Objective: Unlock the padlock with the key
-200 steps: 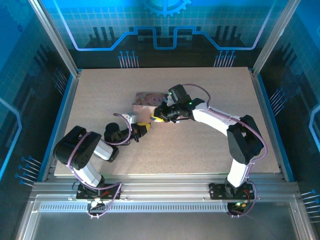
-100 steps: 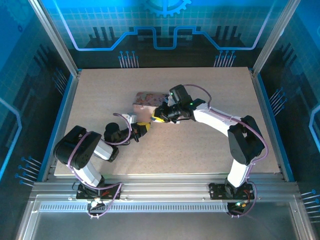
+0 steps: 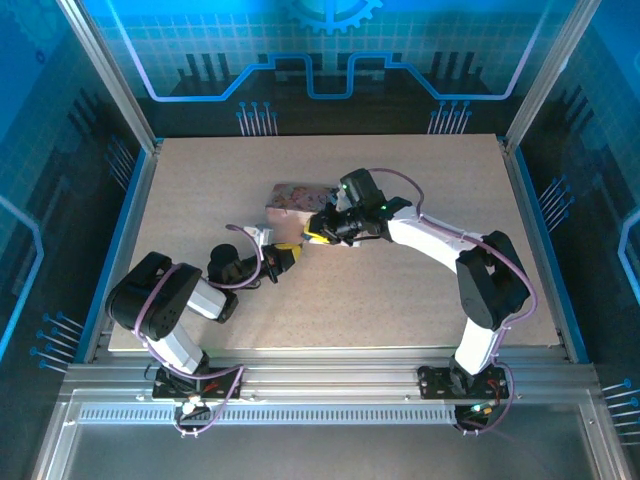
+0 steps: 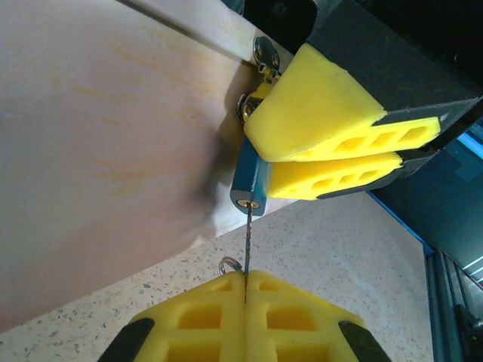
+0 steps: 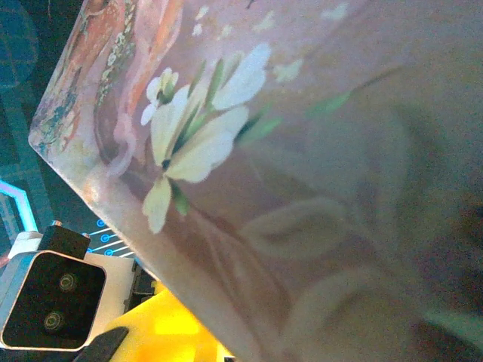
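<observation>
In the left wrist view the blue-grey padlock (image 4: 250, 181) hangs at the edge of the pink tin (image 4: 113, 136). My right gripper (image 4: 260, 154) is shut on its body from the right with both yellow fingers. My left gripper (image 4: 246, 275) is shut on the thin dark key (image 4: 247, 237). The key's blade runs straight up into the keyhole on the padlock's underside. A small wire ring (image 4: 229, 265) sticks out beside the key. From above, the left gripper (image 3: 290, 256) and right gripper (image 3: 314, 236) meet at the tin's (image 3: 292, 199) near side.
The right wrist view looks close onto the tin's flower-printed lid (image 5: 302, 151), with the left arm's camera housing (image 5: 53, 302) at the lower left. Speckled tabletop (image 3: 400, 300) lies open around the tin, with aluminium rails (image 3: 320, 380) at the near edge.
</observation>
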Motion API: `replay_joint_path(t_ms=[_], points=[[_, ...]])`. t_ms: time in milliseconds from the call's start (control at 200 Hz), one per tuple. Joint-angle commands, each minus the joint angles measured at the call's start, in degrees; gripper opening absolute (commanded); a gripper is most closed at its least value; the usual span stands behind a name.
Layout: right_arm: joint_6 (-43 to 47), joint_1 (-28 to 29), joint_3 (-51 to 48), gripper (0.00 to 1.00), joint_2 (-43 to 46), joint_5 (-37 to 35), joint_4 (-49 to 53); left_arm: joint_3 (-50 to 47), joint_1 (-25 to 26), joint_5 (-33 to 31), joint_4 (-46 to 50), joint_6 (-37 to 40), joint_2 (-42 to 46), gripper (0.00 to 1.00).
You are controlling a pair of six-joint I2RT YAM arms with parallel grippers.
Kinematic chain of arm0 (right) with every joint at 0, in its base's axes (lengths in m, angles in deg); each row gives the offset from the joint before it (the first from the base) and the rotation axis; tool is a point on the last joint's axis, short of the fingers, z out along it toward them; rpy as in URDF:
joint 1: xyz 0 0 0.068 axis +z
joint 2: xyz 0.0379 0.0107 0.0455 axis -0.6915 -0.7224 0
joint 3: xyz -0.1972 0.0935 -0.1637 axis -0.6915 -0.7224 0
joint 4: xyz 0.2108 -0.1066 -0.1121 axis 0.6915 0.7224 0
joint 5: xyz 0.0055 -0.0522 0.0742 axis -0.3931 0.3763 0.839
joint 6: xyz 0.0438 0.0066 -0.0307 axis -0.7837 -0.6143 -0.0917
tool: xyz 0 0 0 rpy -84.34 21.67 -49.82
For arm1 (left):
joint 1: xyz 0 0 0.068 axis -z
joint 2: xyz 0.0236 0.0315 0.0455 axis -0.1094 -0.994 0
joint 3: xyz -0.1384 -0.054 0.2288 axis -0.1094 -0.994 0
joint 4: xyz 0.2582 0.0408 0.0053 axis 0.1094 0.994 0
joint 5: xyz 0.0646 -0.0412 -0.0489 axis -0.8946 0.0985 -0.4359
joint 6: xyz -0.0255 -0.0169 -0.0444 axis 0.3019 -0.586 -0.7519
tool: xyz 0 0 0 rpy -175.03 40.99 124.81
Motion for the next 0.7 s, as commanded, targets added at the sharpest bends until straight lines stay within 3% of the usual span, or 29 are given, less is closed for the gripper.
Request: replay_joint_path(t_ms=[0,695], points=[[-0.33,-0.64,-0.11,0.04,2.86,3.12,-2.86,1.36,-0.56,1.93,-1.92,-0.35,1.02,0.0],[1.18,-2.01,-2.68,0.02,3.3,10.11,-7.88,4.16,-2.93,8.75,-1.92,-4.0,0.58,0.0]])
